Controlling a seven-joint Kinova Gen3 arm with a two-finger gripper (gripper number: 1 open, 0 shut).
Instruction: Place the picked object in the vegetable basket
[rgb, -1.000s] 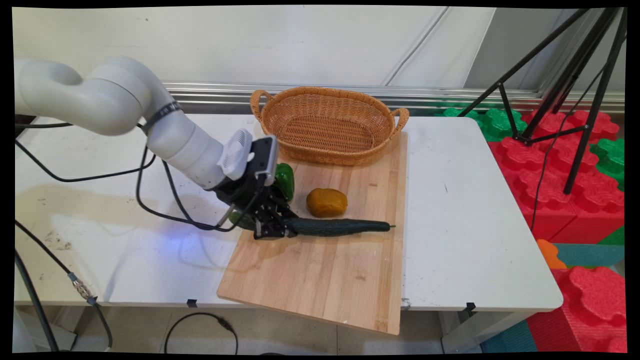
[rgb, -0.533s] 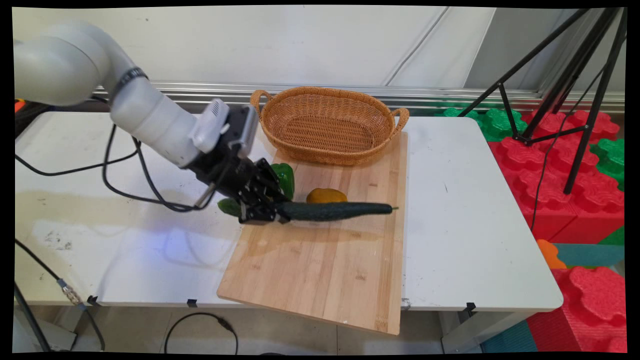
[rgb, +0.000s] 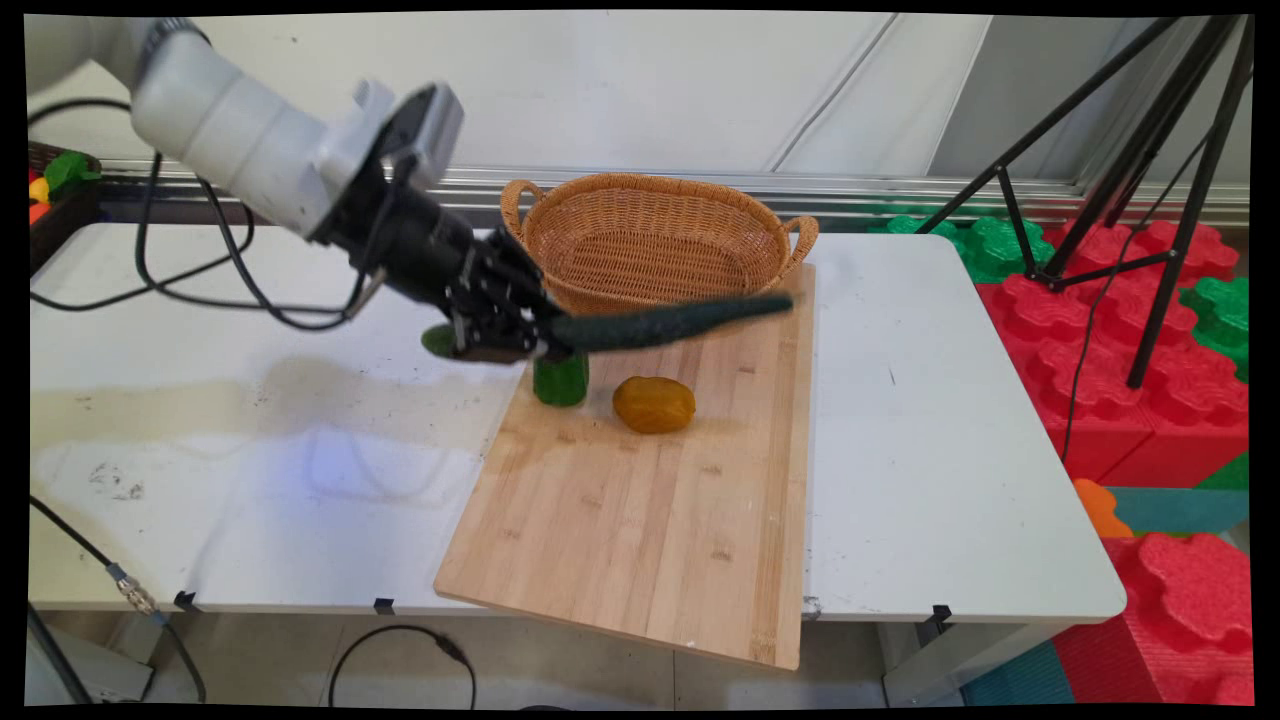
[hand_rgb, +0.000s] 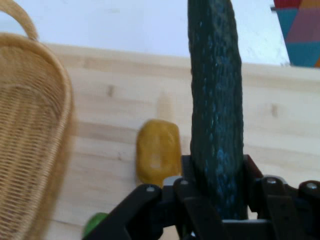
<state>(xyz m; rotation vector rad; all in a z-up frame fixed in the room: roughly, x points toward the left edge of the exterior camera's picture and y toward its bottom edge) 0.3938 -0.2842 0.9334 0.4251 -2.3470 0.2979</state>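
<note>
My gripper (rgb: 503, 327) is shut on a long dark green cucumber (rgb: 665, 322) and holds it in the air above the wooden cutting board (rgb: 650, 500), its free end pointing right in front of the wicker basket (rgb: 655, 245). In the hand view the cucumber (hand_rgb: 216, 105) runs up between my fingers (hand_rgb: 187, 172). Below it on the board lie a green pepper (rgb: 560, 380) and a yellow-brown potato (rgb: 653, 404). The hand view shows the potato (hand_rgb: 158, 151) left of the cucumber, the pepper (hand_rgb: 95, 224) at the bottom and the basket (hand_rgb: 30, 130) at left.
The white table (rgb: 930, 440) carries the board and basket. Black cables (rgb: 200, 290) hang from the arm over the table's left part. A black tripod (rgb: 1130, 180) and red and green foam blocks (rgb: 1150, 380) stand right of the table.
The gripper has lifted the cucumber off the board and moved up and back toward the basket. The pepper and potato, partly hidden before, now show below it.
</note>
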